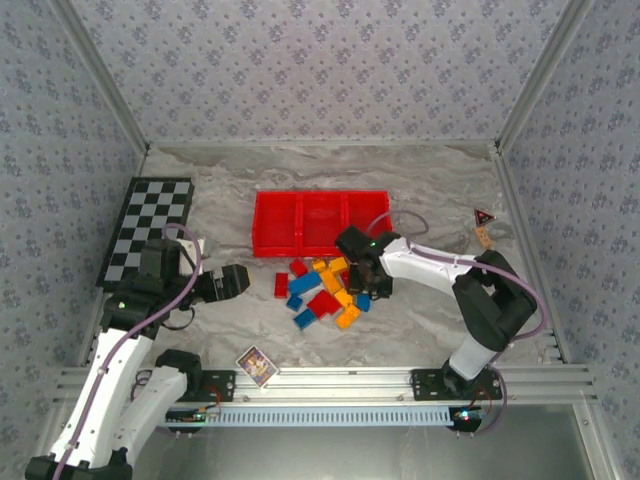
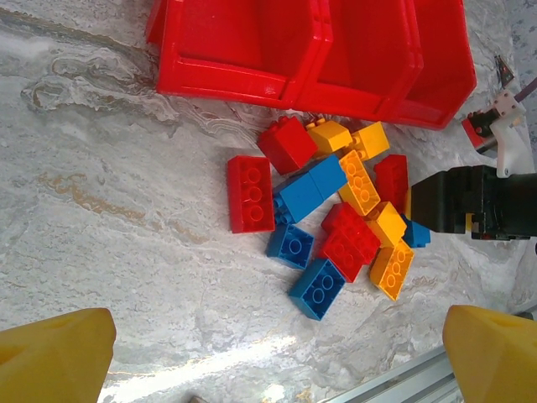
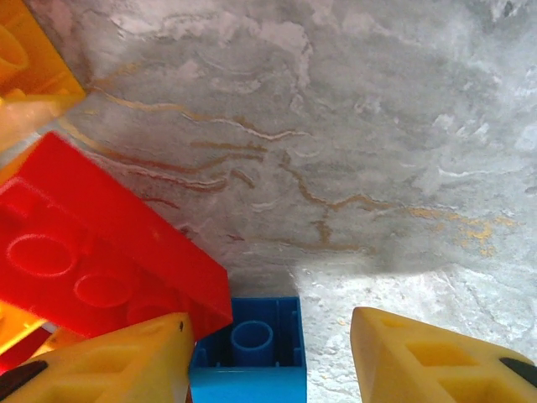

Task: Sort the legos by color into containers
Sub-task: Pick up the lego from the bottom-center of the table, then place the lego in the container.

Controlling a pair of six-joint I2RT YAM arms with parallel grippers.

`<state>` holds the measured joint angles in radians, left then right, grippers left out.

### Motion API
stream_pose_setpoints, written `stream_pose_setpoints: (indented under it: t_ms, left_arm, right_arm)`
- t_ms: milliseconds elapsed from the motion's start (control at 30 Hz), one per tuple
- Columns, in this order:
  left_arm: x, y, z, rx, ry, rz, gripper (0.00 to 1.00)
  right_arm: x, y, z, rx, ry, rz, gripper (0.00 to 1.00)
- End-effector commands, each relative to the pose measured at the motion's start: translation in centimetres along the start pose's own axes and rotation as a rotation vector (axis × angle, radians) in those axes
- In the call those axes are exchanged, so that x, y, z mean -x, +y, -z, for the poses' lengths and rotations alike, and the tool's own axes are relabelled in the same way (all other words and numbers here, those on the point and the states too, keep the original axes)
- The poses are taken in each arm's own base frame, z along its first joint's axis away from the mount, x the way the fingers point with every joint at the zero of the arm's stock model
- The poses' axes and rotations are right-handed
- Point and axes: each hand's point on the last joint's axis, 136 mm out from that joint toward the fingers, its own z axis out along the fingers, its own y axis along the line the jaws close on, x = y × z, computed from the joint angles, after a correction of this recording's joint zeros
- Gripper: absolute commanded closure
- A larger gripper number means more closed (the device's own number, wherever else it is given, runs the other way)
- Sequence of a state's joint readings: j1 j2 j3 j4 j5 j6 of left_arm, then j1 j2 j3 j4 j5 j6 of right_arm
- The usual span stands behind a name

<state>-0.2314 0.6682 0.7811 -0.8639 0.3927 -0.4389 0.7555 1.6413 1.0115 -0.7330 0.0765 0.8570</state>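
Glossy, studded plastic bricks (image 1: 322, 292) in red, blue and orange-yellow lie jumbled on the grey marbled worktop (image 1: 440, 180), under and just left of the right arm's yellow fingers (image 3: 109, 361). Those wedge-shaped fingers are spread. A small blue brick (image 3: 252, 348), its hollow tube side up, sits between them. It seems to touch one finger, though the edge is hard to read, and bare tan-veined stone separates it from the other. A smooth red brick (image 3: 92, 252) with round studs leans beside that same finger. Beyond the fingers stands the shallow bright red plastic tray (image 1: 320, 194) of three square compartments. The left arm's yellow fingers (image 2: 54, 357) stand wide apart over bare worktop, with the pile ahead of them.
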Motion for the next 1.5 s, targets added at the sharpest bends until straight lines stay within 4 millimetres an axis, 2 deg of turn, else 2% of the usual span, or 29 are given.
stream_pose_setpoints:
  t_ms: [0,167,200,533,667,733,933,1000,1133,1300,1400,1467]
  left_arm:
    - [0.4,-0.3,0.2,-0.011,-0.025,-0.013,0.0]
    - [0.4,-0.4,0.2,-0.013,-0.026,-0.015,0.0]
    - [0.3,-0.4,0.2,-0.013,-0.024,-0.016,0.0]
    - [0.4,-0.4,0.3,-0.013,-0.029,-0.017,0.0]
    - [0.4,-0.4,0.3,-0.013,-0.029,-0.017,0.0]
    - [0.4,-0.4,0.3,-0.011,-0.031,-0.017,0.0]
    - [0.4,-0.4,0.3,-0.011,-0.035,-0.019,0.0]
    - [0.5,-0.4,0.3,-0.011,-0.035,-0.019,0.0]
    - [0.5,-0.4,0.3,-0.009,-0.036,-0.019,0.0]
    - [0.5,-0.4,0.4,-0.011,-0.042,-0.02,0.0]
    - [0.5,-0.4,0.4,-0.013,-0.043,-0.02,0.0]
    - [0.5,-0.4,0.3,-0.012,-0.04,-0.02,0.0]
  right_arm:
    - [-1.0,-1.7,-0.4,-0.06,0.014,-0.018,0.5]
    - [-1.0,-1.4,-0.3,-0.034,0.0,-0.011,0.58]
    - [-1.1,-1.3,-0.2,-0.03,-0.001,-0.01,0.62]
    - [-1.6,-1.4,0.4,-0.025,-0.006,-0.002,0.74]
    - [-1.1,-1.0,1.7,-0.006,-0.044,0.005,0.76]
    - [-0.4,-0.6,3.2,0.011,-0.083,0.019,0.76]
    - [3.0,1.1,10.2,0.093,-0.243,0.065,0.77]
    - [5.0,2.3,12.8,0.141,-0.318,0.079,0.77]
    - [8.8,4.9,16.1,0.239,-0.434,0.119,0.78]
    - [13.2,7.9,17.1,0.321,-0.465,0.173,0.78]
    - [15.6,9.8,16.0,0.342,-0.428,0.229,0.78]
    - [17.0,10.7,14.4,0.316,-0.381,0.263,0.78]
